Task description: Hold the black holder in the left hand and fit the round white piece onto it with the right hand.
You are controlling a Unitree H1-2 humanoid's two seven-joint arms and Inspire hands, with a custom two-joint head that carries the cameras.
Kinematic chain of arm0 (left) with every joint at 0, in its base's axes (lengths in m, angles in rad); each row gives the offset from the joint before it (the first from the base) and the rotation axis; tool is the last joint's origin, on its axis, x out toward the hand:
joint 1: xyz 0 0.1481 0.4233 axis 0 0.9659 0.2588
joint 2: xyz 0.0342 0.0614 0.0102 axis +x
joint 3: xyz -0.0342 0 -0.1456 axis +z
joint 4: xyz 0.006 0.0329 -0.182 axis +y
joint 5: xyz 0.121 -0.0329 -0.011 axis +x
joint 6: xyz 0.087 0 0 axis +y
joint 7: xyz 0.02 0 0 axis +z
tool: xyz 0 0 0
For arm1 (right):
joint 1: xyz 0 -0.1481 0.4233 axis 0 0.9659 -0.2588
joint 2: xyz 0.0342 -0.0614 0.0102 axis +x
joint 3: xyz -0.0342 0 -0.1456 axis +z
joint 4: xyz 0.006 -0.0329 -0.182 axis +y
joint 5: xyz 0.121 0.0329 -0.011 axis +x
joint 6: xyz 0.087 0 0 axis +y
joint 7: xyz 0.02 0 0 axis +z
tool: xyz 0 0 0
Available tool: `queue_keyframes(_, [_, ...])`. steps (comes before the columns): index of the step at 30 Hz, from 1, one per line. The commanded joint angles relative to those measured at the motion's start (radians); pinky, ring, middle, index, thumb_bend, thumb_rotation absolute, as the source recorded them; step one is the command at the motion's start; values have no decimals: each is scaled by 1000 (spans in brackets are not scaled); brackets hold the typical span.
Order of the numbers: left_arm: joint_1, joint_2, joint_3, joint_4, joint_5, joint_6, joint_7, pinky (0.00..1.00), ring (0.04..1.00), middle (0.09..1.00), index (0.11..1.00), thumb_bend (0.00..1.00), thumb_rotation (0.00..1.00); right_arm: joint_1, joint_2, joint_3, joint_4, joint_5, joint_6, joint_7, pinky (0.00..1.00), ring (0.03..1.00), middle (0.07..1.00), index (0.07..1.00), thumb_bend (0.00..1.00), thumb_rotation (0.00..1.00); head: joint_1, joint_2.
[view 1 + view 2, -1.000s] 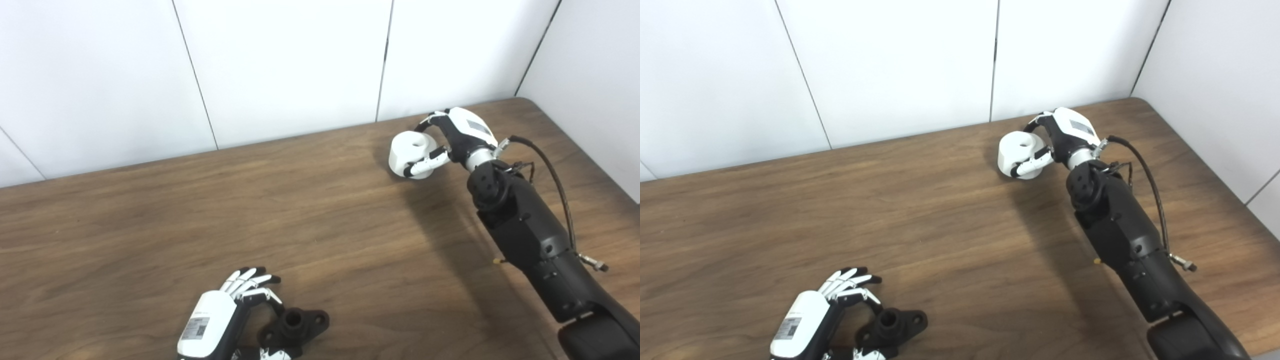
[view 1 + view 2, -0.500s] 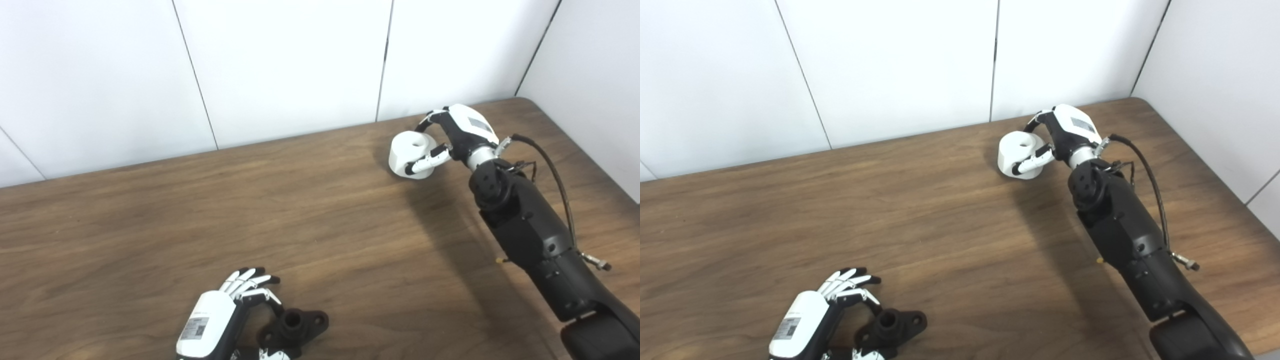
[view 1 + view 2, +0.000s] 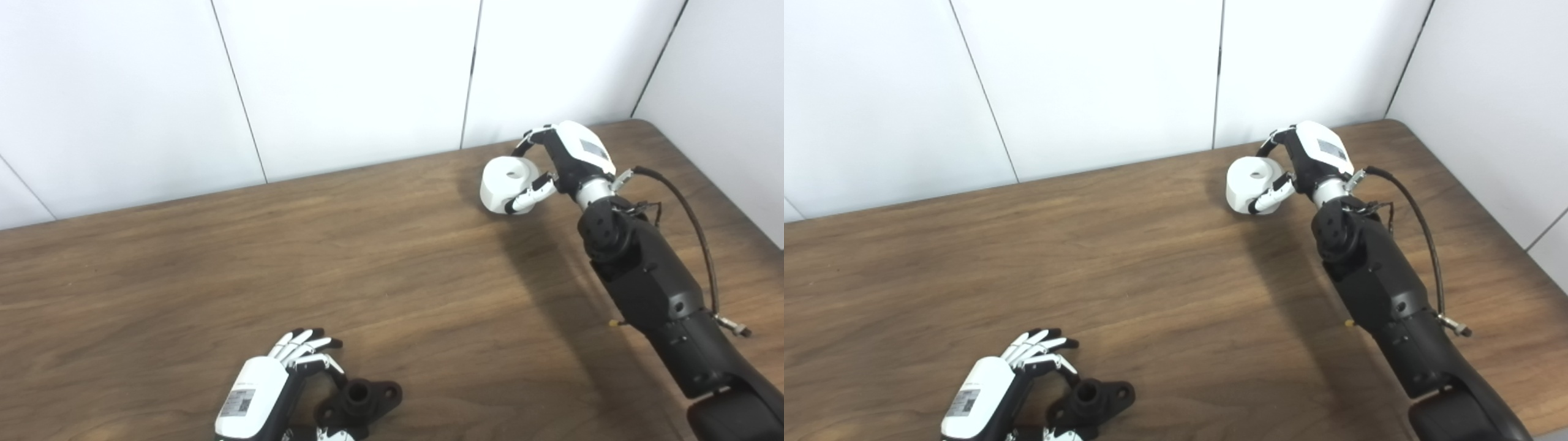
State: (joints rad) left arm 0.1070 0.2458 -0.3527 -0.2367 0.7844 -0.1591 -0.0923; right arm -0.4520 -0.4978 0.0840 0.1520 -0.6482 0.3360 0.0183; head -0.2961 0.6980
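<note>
Since a second ago the right hand (image 3: 560, 164) has risen a little and tipped its wrist back, and the round white piece (image 3: 506, 184) has come up with it, now tilted so its holed face shows more toward me. The left hand (image 3: 269, 392) and the black holder (image 3: 361, 399) have not shifted.

Right hand: fingers curled over the far rim of the white piece, thumb pressed on the near side; closed on it. I judge it just clear of the counter (image 3: 245, 263), though the gap under it is hard to read.

Left hand: beside the holder at the near edge, fingers spread and pointing away; thumb side is cut off by the frame, so I cannot tell whether it grips the holder's base. The holder stands with its socket facing up.

Step in hand, as I read it: lift and carry. To do it well I keep the grip firm, since the piece is smooth and held only across its rim, and level its hole before the approach. I confirm the left hand's hold first.

Room: the piece starts near the back wall and far right corner, so I draw it toward me. The open counter between the hands is bare. The holder sits near the front edge; come down gently, no shove outward.
</note>
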Motion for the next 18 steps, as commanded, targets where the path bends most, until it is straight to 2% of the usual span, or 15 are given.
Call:
queue_keyframes(1, [14,16,4,-4,14,28,-27,920,897,809,487,515,55,-29,-20,-17,-22,2,-41,-39,832,928,820,481,524,129,-1,0])
queue_keyframes(7, [15,12,3,-9,16,32,-32,919,897,810,487,515,55,-15,-34,-15,-53,12,-46,-26,844,939,822,482,524,130,4,10])
queue_keyframes(11, [12,8,-1,-16,20,42,-41,924,902,814,488,515,56,4,-48,-13,-139,7,-16,24,843,944,823,482,524,131,24,24])
queue_keyframes(18, [3,-5,-9,-23,26,62,-50,915,897,809,487,516,55,75,-89,16,-475,-19,106,256,828,929,831,482,525,133,56,57])
